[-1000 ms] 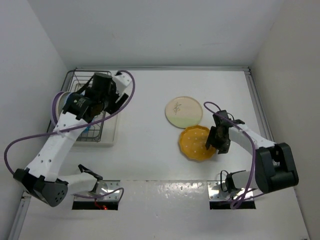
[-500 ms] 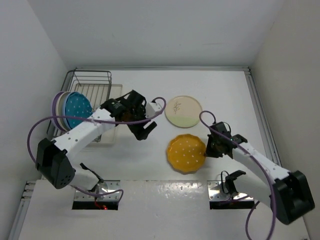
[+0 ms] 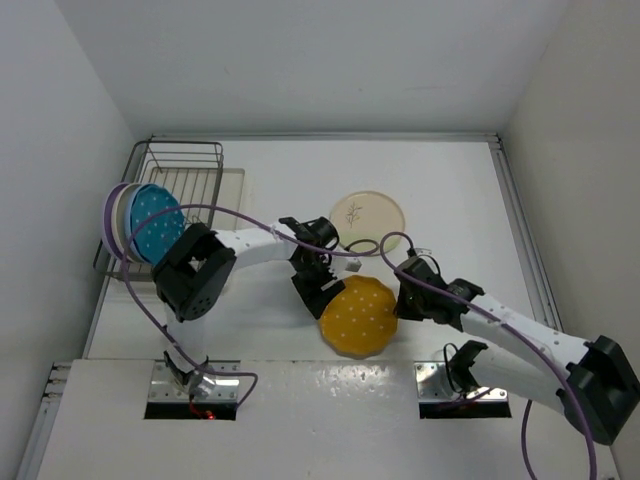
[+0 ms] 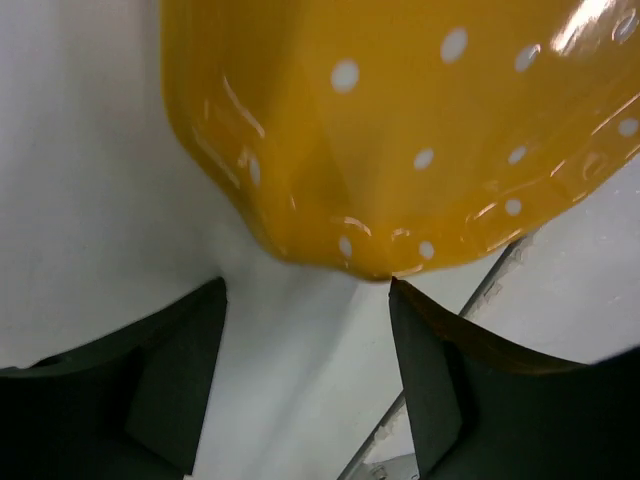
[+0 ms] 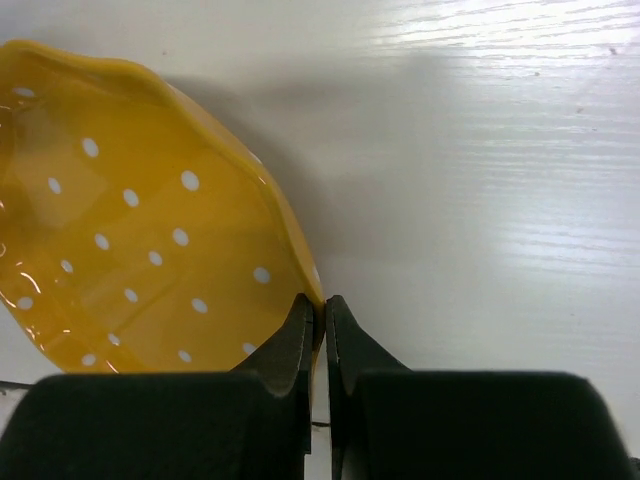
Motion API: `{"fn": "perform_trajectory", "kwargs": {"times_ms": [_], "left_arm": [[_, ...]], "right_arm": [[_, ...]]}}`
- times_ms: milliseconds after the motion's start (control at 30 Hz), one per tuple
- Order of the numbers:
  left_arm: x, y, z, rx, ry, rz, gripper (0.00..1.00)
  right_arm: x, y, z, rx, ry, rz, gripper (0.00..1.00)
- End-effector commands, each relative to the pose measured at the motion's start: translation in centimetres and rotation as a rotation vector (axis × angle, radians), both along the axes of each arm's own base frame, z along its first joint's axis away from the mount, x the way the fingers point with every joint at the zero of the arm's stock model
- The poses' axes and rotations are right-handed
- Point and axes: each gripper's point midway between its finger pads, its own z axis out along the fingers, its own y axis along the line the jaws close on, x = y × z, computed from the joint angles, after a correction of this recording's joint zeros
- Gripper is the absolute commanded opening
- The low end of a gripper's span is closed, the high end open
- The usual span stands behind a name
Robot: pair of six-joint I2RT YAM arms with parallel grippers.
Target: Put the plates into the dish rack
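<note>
The orange-yellow plate (image 3: 358,315) with white dots is tilted up off the table near the front edge. My right gripper (image 3: 403,298) is shut on its right rim; in the right wrist view the pads (image 5: 322,305) pinch the wavy rim of the plate (image 5: 130,220). My left gripper (image 3: 318,290) is open at the plate's left edge. In the left wrist view the plate (image 4: 400,130) hangs just ahead of the left gripper (image 4: 305,290), its rim touching the right fingertip (image 4: 400,295). The cream-green sprig plate (image 3: 367,220) lies flat behind. The dish rack (image 3: 185,165) stands at far left.
A purple plate (image 3: 108,212), a cream plate and a blue dotted plate (image 3: 152,222) stand upright at the rack's left end. The rack's cream tray (image 3: 232,185) shows on its right side. Walls close in the table on the left, back and right.
The right gripper has shut on the orange-yellow plate's rim, dragged it to the front left and tipped it up. The left arm has swung from the rack to the plate's left edge, its jaws narrowing slightly.
</note>
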Motion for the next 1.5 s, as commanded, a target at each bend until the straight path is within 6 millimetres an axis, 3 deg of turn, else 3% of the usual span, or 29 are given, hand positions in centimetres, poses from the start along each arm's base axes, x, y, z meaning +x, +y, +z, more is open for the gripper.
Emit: {"fn": "perform_trajectory", "kwargs": {"times_ms": [0,267,433,533,600,700,733,767,867,900,1000,1033,1133,1300,1333,1367,1467], "left_arm": [[1.1,-3.0,0.9,-0.113,-0.003,0.006,0.7],[1.1,-4.6,-0.1,-0.155,0.053,0.018,0.63],[1.2,-3.7,-3.1,-0.058,0.056,0.044,0.34],[1.3,-3.6,-3.3,-0.041,0.059,0.058,0.02],[2.6,-3.5,-2.8,-0.005,0.008,0.07,0.0],[4.7,-3.1,1.1,0.005,-0.125,0.096,0.0],[5.2,-2.2,2.3,0.023,-0.159,0.105,0.0],[5.9,-2.0,5.3,-0.007,-0.232,0.12,0.0],[7.4,0.0,10.3,0.009,-0.377,0.144,0.0],[8.5,0.6,13.6,-0.014,-0.465,0.17,0.0],[12.2,5.8,18.0,0.151,-0.706,0.299,0.0],[13.9,9.0,21.0,0.211,-0.826,0.376,0.0],[15.4,13.6,25.7,0.269,-0.968,0.477,0.0],[15.5,22.3,34.3,0.336,-1.188,0.764,0.0],[15.3,22.9,34.7,0.336,-1.195,0.783,0.0],[14.9,25.0,36.1,0.408,-1.246,0.848,0.0],[13.5,30.6,37.9,0.652,-1.317,0.979,0.0]], "right_arm": [[1.5,1.8,1.2,0.048,-0.087,-0.009,0.0],[1.3,1.8,0.8,0.08,-0.099,-0.056,0.0],[1.3,1.8,0.8,0.102,-0.108,-0.077,0.0],[1.3,2.0,1.0,0.111,-0.111,-0.075,0.0],[1.3,1.9,1.2,0.106,-0.109,-0.076,0.0],[0.9,2.0,1.6,0.089,-0.091,-0.038,0.04],[0.9,1.9,1.8,0.079,-0.09,-0.015,0.13],[0.9,2.2,2.2,0.085,-0.093,0.0,0.37],[0.9,3.6,3.5,0.118,-0.096,0.083,0.72],[1.0,4.0,4.0,0.13,-0.097,0.098,0.82],[1.5,4.7,5.2,0.129,-0.12,0.152,0.86],[1.9,5.2,5.9,0.13,-0.132,0.163,0.87],[2.6,5.9,7.1,0.142,-0.157,0.18,0.87],[2.9,6.2,6.7,0.129,-0.151,0.194,0.87],[2.9,6.2,6.6,0.13,-0.146,0.19,0.87],[2.9,6.2,6.4,0.13,-0.143,0.189,0.87],[2.6,6.5,5.9,0.133,-0.132,0.197,0.87]]}}
